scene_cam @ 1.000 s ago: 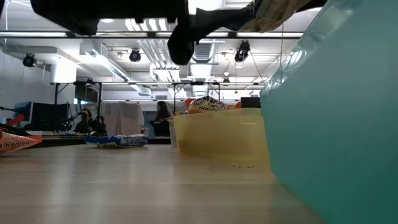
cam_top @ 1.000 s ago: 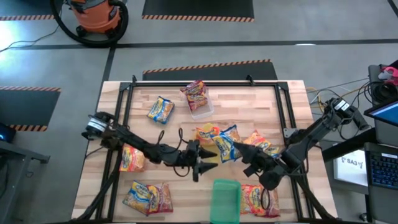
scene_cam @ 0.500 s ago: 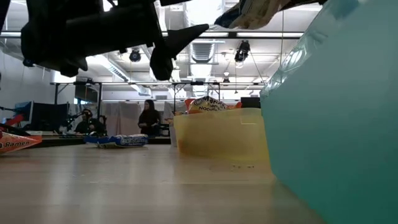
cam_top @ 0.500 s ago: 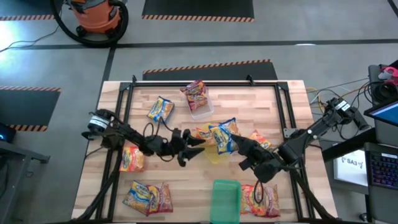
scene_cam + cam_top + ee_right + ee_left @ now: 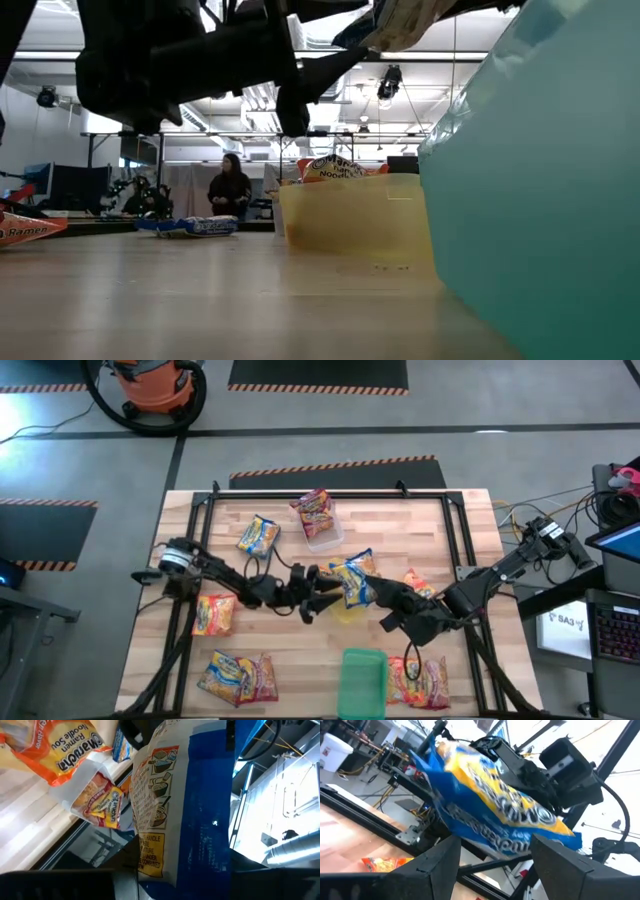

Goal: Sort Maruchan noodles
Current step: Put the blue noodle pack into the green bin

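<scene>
Right gripper (image 5: 372,590) clamps a blue noodle packet (image 5: 353,578) above the yellow tray (image 5: 345,606); left gripper (image 5: 322,592) is spread, empty, beside it.

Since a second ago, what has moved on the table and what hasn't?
The right gripper, shut on the blue and yellow packet, has moved it only slightly above the yellow tray. The left gripper, open, has moved in beside the packet without taking hold. The green tray, the clear tray and the other packets have stayed put.
</scene>
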Action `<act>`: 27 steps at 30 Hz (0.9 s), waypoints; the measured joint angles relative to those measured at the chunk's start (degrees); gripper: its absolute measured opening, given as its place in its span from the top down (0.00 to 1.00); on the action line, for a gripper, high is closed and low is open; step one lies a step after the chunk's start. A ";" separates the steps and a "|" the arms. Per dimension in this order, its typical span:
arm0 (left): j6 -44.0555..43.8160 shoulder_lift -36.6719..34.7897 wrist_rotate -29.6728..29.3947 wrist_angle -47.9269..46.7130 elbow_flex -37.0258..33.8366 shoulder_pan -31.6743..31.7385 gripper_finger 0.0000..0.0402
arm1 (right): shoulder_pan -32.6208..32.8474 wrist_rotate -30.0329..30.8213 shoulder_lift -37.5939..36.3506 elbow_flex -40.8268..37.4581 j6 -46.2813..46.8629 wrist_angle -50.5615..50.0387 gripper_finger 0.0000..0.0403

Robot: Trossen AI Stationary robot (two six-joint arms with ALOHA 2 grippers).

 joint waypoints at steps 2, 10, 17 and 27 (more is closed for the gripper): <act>0.17 -0.01 -0.01 0.89 0.00 0.19 0.45 | -0.02 0.01 0.00 0.00 -0.02 0.04 0.72; 3.56 -0.07 -0.02 0.58 2.42 0.78 0.45 | -0.07 -2.23 -0.03 0.09 -0.35 1.69 0.72; 3.85 0.00 -0.55 0.63 3.59 1.32 0.45 | 0.02 -3.10 -0.10 0.11 -0.50 2.70 0.72; -8.80 -0.04 3.04 0.65 4.31 3.32 0.45 | 0.04 -6.21 0.00 0.11 -5.96 2.68 0.73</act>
